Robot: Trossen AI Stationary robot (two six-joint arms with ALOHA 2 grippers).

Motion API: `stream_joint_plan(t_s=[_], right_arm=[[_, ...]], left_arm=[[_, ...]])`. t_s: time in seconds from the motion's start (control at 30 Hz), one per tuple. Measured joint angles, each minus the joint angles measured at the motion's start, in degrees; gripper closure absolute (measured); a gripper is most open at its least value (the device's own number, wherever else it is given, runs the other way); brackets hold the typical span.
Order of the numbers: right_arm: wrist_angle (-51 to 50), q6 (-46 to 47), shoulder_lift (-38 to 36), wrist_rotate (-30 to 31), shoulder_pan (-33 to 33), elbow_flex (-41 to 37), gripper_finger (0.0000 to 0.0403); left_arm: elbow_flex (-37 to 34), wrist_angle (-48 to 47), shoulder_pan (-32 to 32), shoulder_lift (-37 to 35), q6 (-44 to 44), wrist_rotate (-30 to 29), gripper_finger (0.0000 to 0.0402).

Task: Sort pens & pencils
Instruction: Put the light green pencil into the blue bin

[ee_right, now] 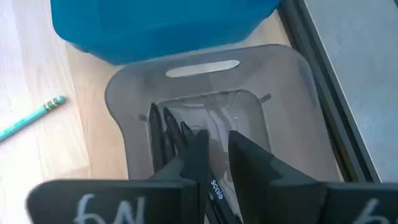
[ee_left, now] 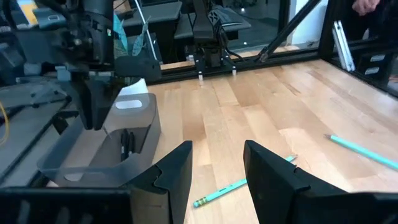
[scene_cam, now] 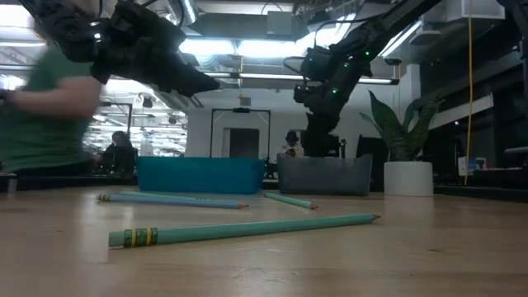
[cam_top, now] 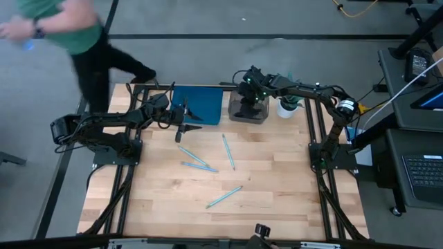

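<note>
Hovering with fingers apart, the left gripper (cam_top: pixel 181 128) is the nearer arm to the pencils (cam_top: pixel 196 166) lying flat just ahead; the right gripper (ee_right: pixel 214 163), fingers apart, hangs over the pens (ee_right: pixel 168 134) in the grey bin (cam_top: pixel 248 109)

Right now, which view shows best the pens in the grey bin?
The right wrist view: it looks down into the grey bin at the pens. The left wrist view shows dark pens through its wall. High and low views hide them.
</note>
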Motion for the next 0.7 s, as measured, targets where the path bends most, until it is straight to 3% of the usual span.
stream_joint_plan(t_s=[0.27, 0.47, 0.57, 0.7], right_arm=[[-1.71, -0.76, -2.15, -0.30, 1.13, -0.02, 0.0342], [-0.96, -1.24, -9.96, -7.30, 2.88, -0.07, 0.0343], [0.93, -0.73, -15.37, -10.93, 3.93, -1.70, 0.0343], [4.50, 0.16, -23.78, -11.65, 6.45, -7.21, 0.0343]], left_arm=[[0.02, 1.66, 1.07, 0.00, 1.17, 0.04, 0.0264], [0.02, 5.99, 1.11, -0.28, -1.98, -0.20, 0.0264], [0.07, 7.17, 1.48, -3.24, -3.62, -0.28, 0.0264], [0.07, 1.35, 1.71, -10.81, -4.09, -0.37, 0.0264]])
